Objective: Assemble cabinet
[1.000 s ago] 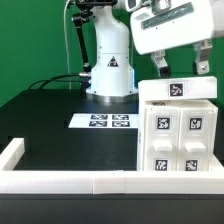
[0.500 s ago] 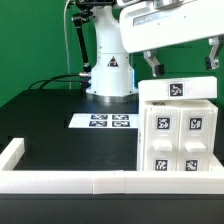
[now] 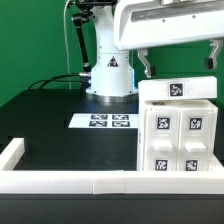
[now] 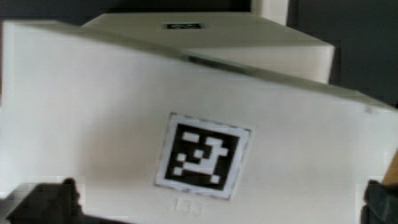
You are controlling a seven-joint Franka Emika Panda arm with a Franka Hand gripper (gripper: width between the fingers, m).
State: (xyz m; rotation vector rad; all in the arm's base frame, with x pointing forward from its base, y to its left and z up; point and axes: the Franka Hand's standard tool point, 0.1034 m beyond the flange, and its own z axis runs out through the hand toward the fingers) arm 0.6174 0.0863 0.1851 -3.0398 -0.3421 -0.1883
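The cabinet (image 3: 180,135) is a large white box at the exterior view's right, standing against the front rail. It has one tag on its top face and several on its front. My gripper (image 3: 178,63) hangs just above the cabinet's top, open wide, with one dark finger (image 3: 144,65) over each side of the box. In the wrist view the cabinet (image 4: 125,110) fills the picture with a tag in the middle. My gripper (image 4: 214,205) is open there too, its fingertips (image 4: 45,203) at the two lower corners, with nothing held.
The marker board (image 3: 104,121) lies flat on the black table in front of the robot base (image 3: 108,70). A white rail (image 3: 60,180) runs along the table's front edge, with a short white wall (image 3: 10,153) at the exterior view's left. Cables hang behind the base.
The hand has levelled out over the cabinet and its fingers have stayed wide open. The cabinet has not moved.
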